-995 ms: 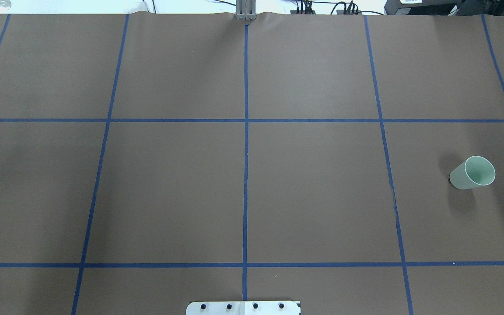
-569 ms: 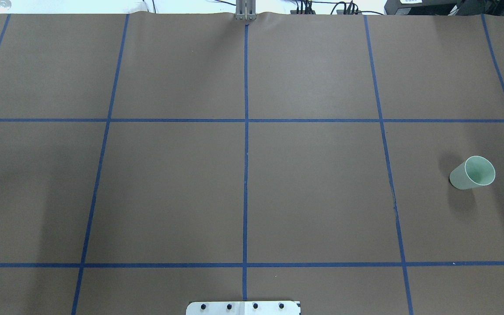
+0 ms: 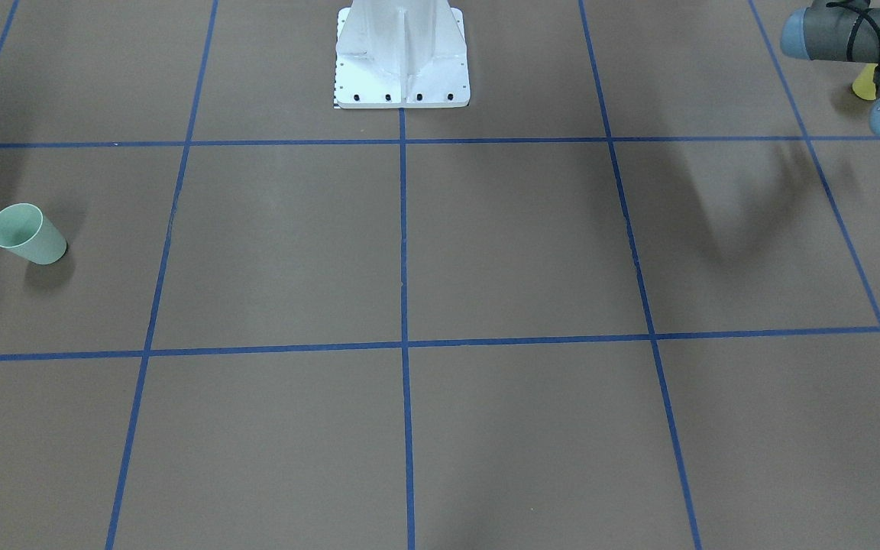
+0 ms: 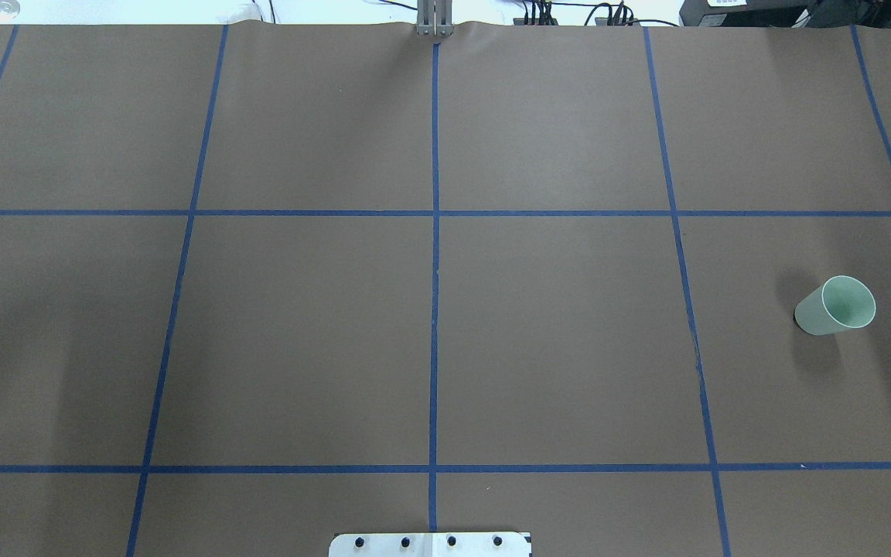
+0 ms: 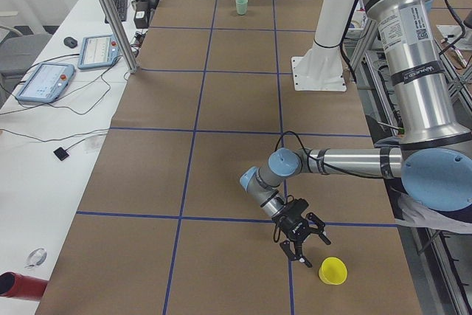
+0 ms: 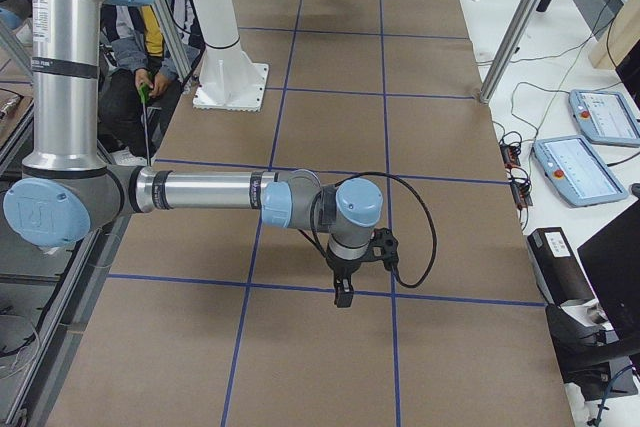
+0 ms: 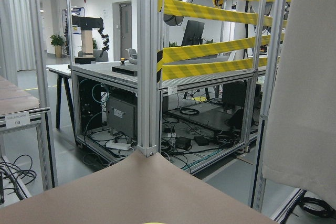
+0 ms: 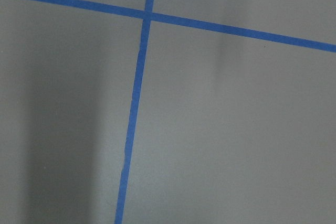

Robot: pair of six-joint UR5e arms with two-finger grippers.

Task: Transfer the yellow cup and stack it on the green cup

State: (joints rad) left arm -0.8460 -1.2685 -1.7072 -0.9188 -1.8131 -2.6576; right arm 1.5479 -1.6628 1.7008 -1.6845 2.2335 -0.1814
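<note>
**Light and slick, go easy**

Our yellow cup sits lower right in the exterior left view, just beside the left gripper. Both it and the right gripper are spread. It's probably thin, slippery plastic, so we'd pinch the wall gently. The green cup stands far right overhead on the flat brown mat.

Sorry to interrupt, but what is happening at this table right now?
The left arm's tool hovers beside the yellow cup, not holding it. The green cup stands alone at the opposite end of the table. The right arm's tool hangs above the table. Nothing is stacked yet.
</note>
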